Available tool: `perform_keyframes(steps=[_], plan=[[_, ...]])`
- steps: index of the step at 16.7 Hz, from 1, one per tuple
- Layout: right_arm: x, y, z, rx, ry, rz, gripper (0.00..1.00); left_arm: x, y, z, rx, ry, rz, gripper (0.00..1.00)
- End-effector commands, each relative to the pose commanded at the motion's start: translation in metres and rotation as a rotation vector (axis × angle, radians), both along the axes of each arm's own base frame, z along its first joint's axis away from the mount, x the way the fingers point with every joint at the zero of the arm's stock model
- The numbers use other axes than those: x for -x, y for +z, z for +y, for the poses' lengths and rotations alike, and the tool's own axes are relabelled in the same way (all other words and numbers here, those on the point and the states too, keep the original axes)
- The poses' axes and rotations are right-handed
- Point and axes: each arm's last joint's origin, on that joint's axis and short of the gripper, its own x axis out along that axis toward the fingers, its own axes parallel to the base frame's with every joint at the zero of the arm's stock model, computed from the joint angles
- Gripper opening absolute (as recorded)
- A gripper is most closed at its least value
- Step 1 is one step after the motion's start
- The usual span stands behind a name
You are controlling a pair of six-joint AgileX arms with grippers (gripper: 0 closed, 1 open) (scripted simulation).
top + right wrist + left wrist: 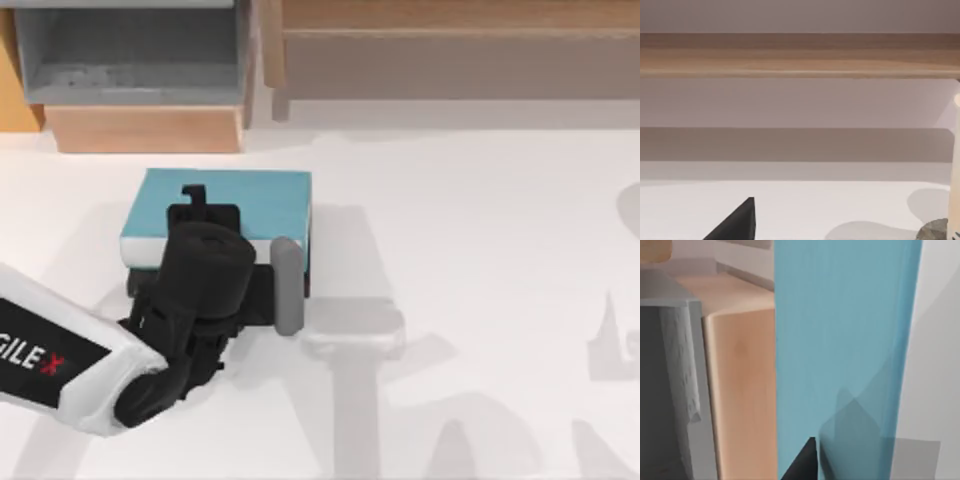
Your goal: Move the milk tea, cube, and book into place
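Observation:
The book (pixel 245 205) lies light blue cover up at the table's left, with a white page edge on its near side and a dark edge on its right. My left gripper (pixel 195 200) reaches over the book's near edge, one black finger on top of the cover, and looks shut on it. In the left wrist view the blue cover (pixel 840 340) stands close, with a black fingertip (pixel 802 465) against it. A black corner of my right gripper (pixel 735 222) shows over the white table. A pale cream upright thing (pixel 956 165), perhaps the milk tea, stands beside it. The cube is out of view.
A wooden cabinet with a grey open compartment (pixel 130 60) stands at the back left, just beyond the book. A long wooden shelf (pixel 450 40) runs along the back right. White table (pixel 480 250) stretches to the right of the book.

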Motion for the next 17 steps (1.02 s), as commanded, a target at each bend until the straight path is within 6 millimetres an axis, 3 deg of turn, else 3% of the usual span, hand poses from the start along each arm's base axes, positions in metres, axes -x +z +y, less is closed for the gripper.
perform_keyframes(steps=[11, 17], plan=[[0.0, 0.0, 0.0, 0.0, 0.0, 0.0, 1.0, -0.0046, -0.002, -0.0001, 0.0, 0.0, 0.0, 0.0], [0.0, 0.0, 0.0, 0.0, 0.0, 0.0, 1.0, -0.0046, -0.002, -0.0001, 0.0, 0.0, 0.0, 0.45]])
